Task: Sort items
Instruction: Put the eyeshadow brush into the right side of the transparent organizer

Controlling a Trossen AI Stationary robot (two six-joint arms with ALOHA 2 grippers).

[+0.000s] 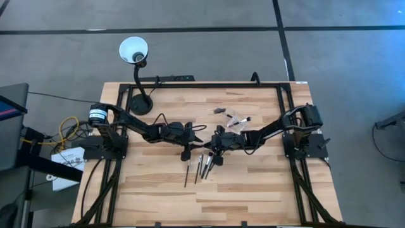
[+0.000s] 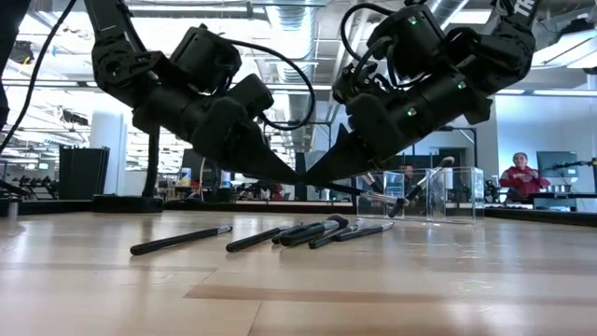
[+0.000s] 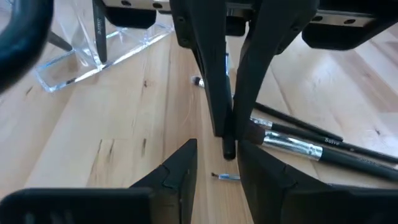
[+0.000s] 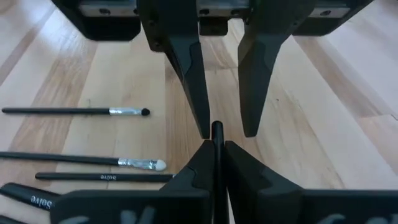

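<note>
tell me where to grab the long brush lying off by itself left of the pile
Take the long brush around the middle of its thin handle, coming straight down from above with fingers across its length. It lies flat on the table, apart from the clustered brushes, so both sides are free.

Both dark arms reach in from their sides and bend down toward the middle of the worktop. Their tips almost meet there, just above the wood. The left pincer (image 1: 204, 140) points at the right one, and its two fingers (image 4: 186, 68) are spread apart. The right pincer (image 1: 212, 143) points back at the left one. Its fingers (image 3: 208, 68) are pressed close together on a thin dark stick held between them.
</note>
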